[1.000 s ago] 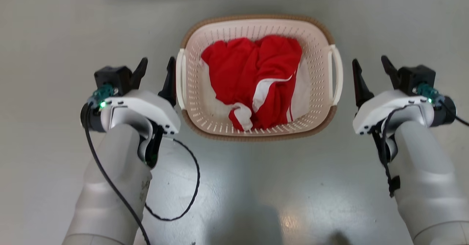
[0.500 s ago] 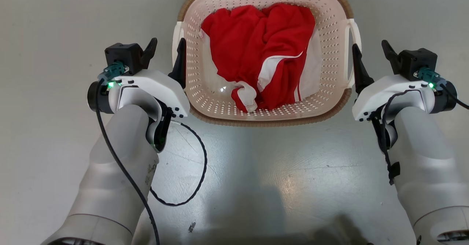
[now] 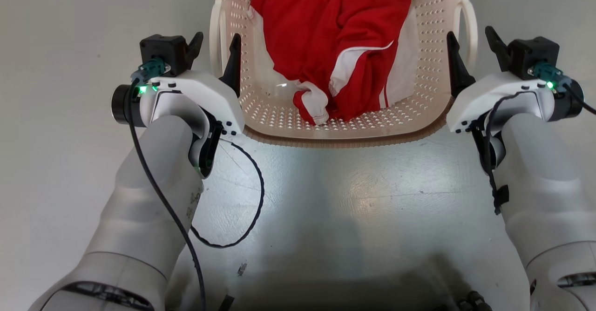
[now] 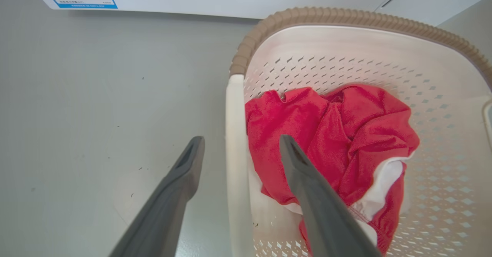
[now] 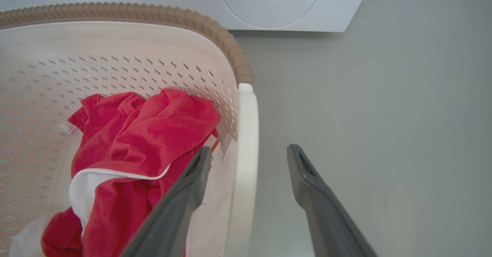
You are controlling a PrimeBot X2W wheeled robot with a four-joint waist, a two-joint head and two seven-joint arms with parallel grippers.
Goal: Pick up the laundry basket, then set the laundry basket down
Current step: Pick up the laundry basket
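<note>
The laundry basket (image 3: 344,138) stood on the grey floor (image 3: 354,199) at twelve o'clock in the head view, its far end cut by the top edge, with a red and white garment (image 3: 335,36) heaped inside. The left gripper (image 3: 218,36), at ten o'clock, and the right gripper (image 3: 469,31), at two o'clock, were both spread wide and held nothing. Each straddled a white loop handle, one finger inside the basket wall and one outside. Assessment: approach complete; closing, lift and set-down outstanding. The wrist views added detail. The left handle (image 4: 235,164) and right handle (image 5: 246,164) lay between the fingers, apparently untouched at the tips, and a white washing machine (image 5: 269,3) stood beyond the far rim at twelve o'clock.
</note>
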